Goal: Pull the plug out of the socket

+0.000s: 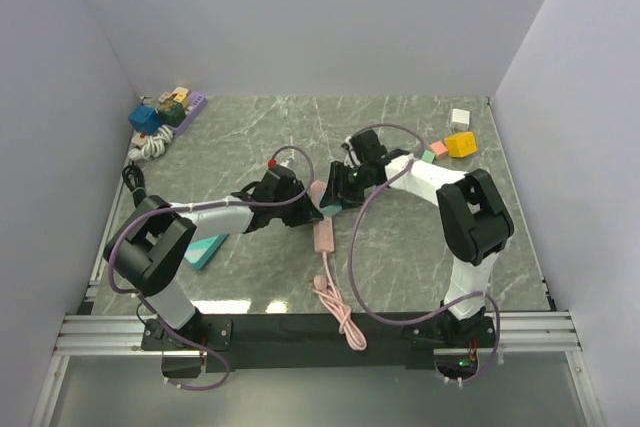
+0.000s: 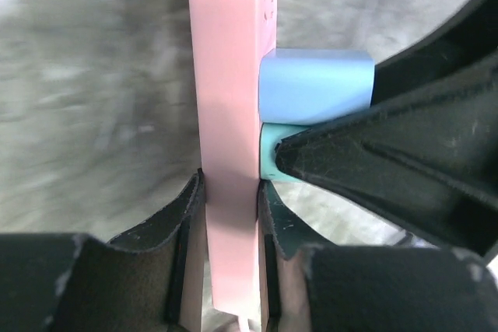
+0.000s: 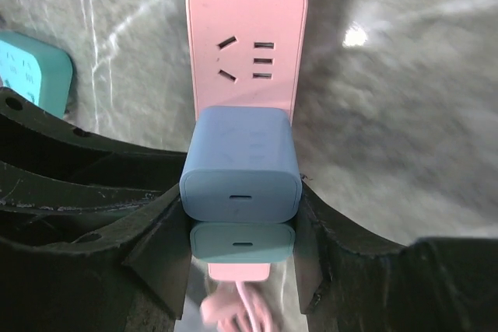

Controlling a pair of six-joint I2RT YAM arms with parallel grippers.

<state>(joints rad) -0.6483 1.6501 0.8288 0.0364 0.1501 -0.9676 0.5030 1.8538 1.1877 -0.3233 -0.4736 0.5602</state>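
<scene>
Left gripper [image 2: 229,192] clamped across pink socket strip [image 2: 226,75] on counter [image 3: 405,114]; right gripper [image 3: 243,240] clenched on teal plug [image 3: 243,246], touching blue plug [image 3: 241,165]; both plugged in.

light: bright, diffuse | shadows: soft | glare: spot on marble table [image 3: 355,34] | blur: left wrist background

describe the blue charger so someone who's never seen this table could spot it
In the middle of the marble table lies a pink power strip. Two chargers sit plugged into it in a row; the blue charger is the bigger one, next to the free sockets, while the smaller teal charger is toward the cord.
</scene>
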